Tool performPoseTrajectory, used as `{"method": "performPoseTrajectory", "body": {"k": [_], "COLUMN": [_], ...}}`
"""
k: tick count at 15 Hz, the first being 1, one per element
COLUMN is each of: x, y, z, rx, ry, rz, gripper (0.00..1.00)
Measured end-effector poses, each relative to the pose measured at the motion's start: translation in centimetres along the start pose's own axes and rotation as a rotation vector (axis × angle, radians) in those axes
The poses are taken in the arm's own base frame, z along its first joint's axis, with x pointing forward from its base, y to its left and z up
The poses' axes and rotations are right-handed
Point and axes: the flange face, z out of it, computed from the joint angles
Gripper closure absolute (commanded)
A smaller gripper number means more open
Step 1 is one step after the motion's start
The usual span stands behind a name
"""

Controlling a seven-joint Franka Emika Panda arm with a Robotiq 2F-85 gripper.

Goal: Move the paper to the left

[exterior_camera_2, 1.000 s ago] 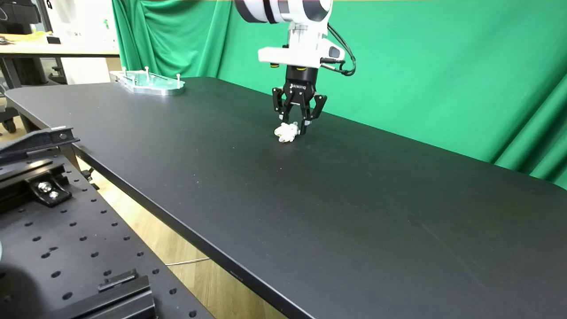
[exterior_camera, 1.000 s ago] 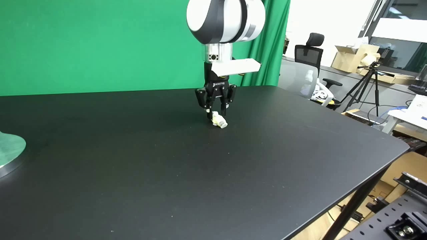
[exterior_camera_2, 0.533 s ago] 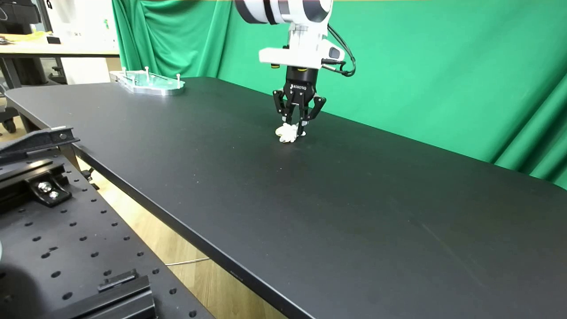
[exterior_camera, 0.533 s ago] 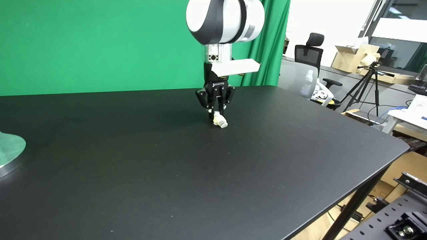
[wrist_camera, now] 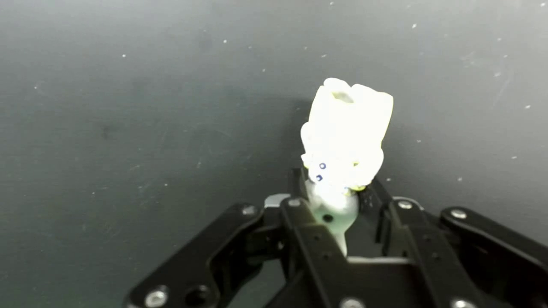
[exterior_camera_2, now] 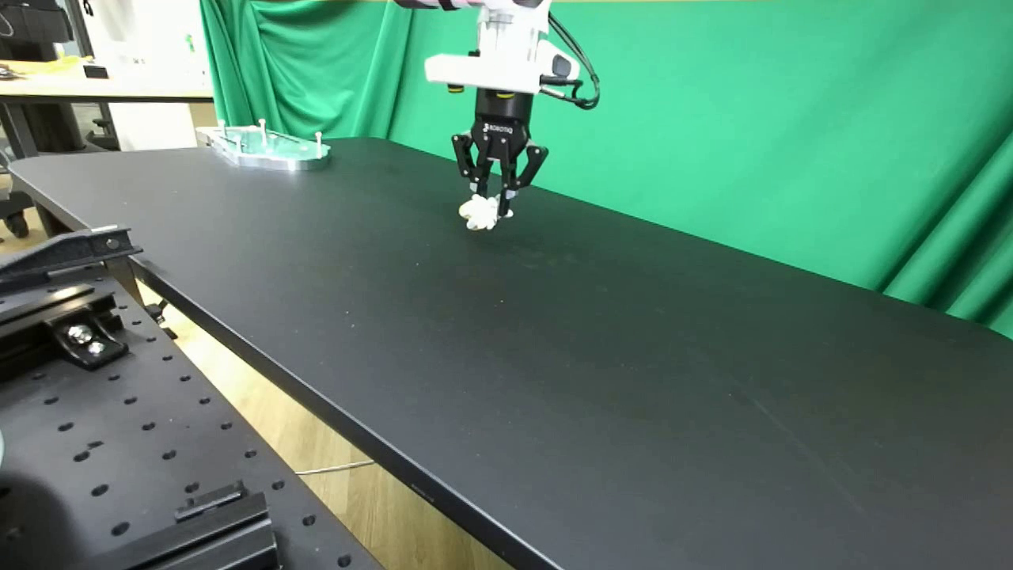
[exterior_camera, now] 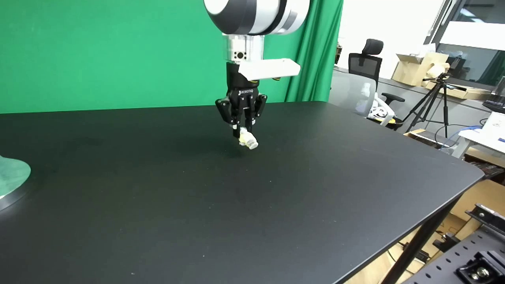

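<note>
You've got the gripper (exterior_camera: 243, 131) pinched in on the paper (exterior_camera: 248, 140), and the gap between the fingers (wrist_camera: 298, 186) is only about as wide as the part they're squeezing. So not all the way together, just snug on either side of it (the wrist view is the best place to check that). In that same view the paper's lumpy long end pokes out past the fingers toward 12 o'clock, leaning a little to 1. It's blown out to near pure white up there, and the shaded bit between the fingers goes grey-green.

In both exterior views the paper looks to be hanging just above the black table (exterior_camera: 189, 221). Your arm (exterior_camera: 256, 15) is over it at 12 o'clock, gripper pointing pretty much straight down.

Rest of the scene, with the paper as clock centre: in an exterior view a pale green disc (exterior_camera: 14, 173) is well off near 9, cut by the edge, and in the background there's an office chair (exterior_camera: 365, 65) at 2 and a black tripod (exterior_camera: 445, 102) between 2 and 3. In an exterior view a clear, pegged slab (exterior_camera_2: 273, 154) is on the table between 9 and 10, well apart from the paper, and a perforated plate (exterior_camera_2: 134, 475) is around 8. A green curtain (exterior_camera_2: 712, 119) hangs behind the arm.
</note>
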Motion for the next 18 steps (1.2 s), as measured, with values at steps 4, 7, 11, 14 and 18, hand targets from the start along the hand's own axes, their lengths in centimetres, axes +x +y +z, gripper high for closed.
{"method": "performPoseTrajectory", "body": {"k": [4, 7, 11, 14, 18], "x": [-2.5, -4.3, -5.8, -6.3, -6.3], "y": [-3.9, -5.0, -4.8, -4.6, -4.4], "z": [-1.0, -0.3, 1.1, 1.6, 1.4], "rx": [0.006, 0.008, 0.009, 0.014, 0.023], "ry": [0.015, 0.002, -0.03, -0.04, -0.035], "rz": [-0.034, -0.022, 0.002, 0.015, 0.034], "gripper": [0.9, 0.9, 0.9, 0.39, 0.13]}}
